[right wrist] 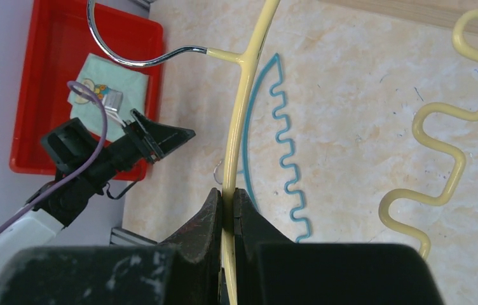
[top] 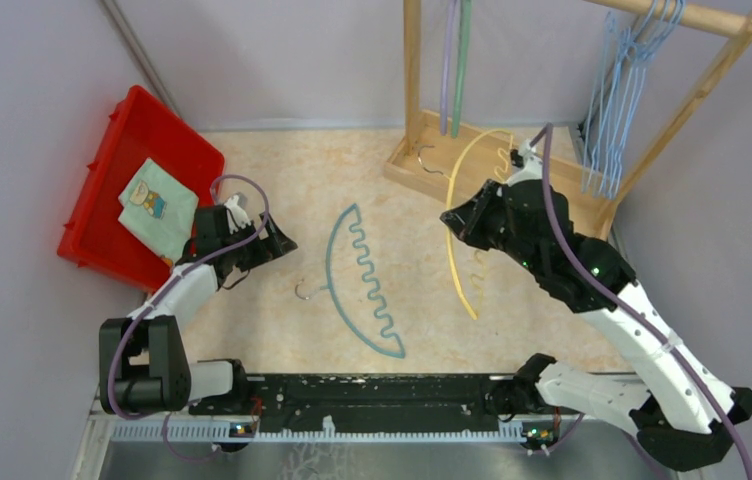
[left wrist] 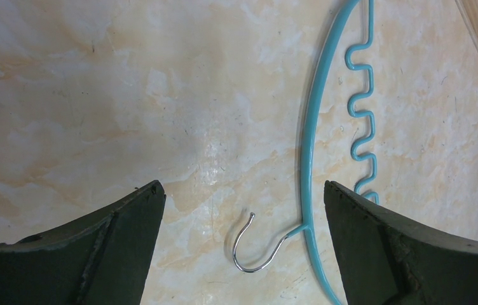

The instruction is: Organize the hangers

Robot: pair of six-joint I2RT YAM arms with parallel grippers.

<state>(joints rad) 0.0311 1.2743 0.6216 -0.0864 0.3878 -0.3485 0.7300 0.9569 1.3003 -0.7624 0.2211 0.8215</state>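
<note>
Right end effector [right wrist: 228,198]: clenched on the arched spine of the yellow hanger [right wrist: 234,124], which is held above the table [top: 252,170] with its hook free.

Step judged: hanging it on the wooden rack [top: 412,80]. Lead with the hook and avoid twisting.

Obstruction: light-blue wire hangers [top: 620,95] crowd the rail.

Left end effector [left wrist: 243,197]: released, beside the blue hanger [left wrist: 305,146], which lies flat.

Red bin [top: 102,160]: far left.

No words or numbers to read anywhere, just a little cartoon picture on the folded pale green cloth [top: 158,205], lying in the red plastic bin [top: 147,125], too small to tell if it has any letters
</note>
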